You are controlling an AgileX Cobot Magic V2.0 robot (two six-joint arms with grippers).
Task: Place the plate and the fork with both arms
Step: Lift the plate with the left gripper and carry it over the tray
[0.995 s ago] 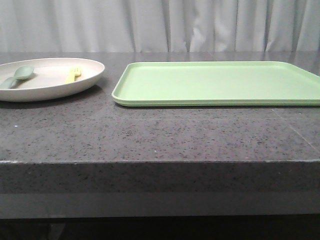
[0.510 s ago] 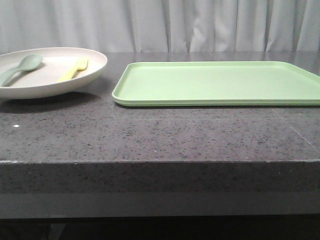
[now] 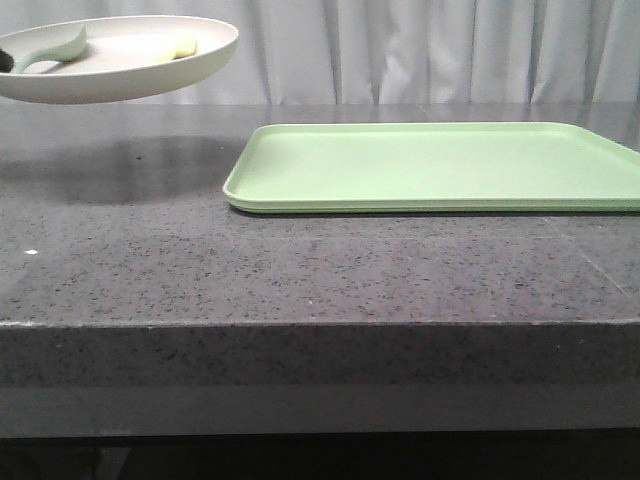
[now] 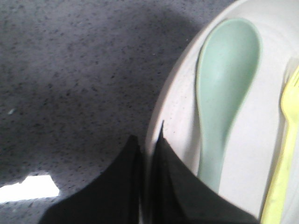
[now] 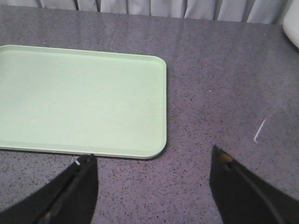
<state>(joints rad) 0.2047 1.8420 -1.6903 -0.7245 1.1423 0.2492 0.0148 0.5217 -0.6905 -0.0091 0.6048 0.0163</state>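
Note:
The cream-white plate (image 3: 120, 60) hangs in the air at the far left, well above the table. My left gripper (image 4: 148, 140) is shut on the plate's rim (image 4: 161, 116); in the front view only a dark bit of it shows at the left edge. The pale-yellow fork (image 3: 183, 47) lies in the plate, also seen in the left wrist view (image 4: 285, 154). A grey-green spoon (image 4: 224, 93) lies beside it. My right gripper (image 5: 152, 161) is open and empty above bare table, near the tray's corner. It does not show in the front view.
A flat rectangular light-green tray (image 3: 430, 165) lies on the dark speckled table (image 3: 300, 270), right of the plate; it also shows in the right wrist view (image 5: 79, 98). A white curtain hangs behind the table. The table's front edge is near the camera.
The plate, with fork and spoon in it, has risen off the table and shifted a little to the right. Its shadow now lies on the bare table.

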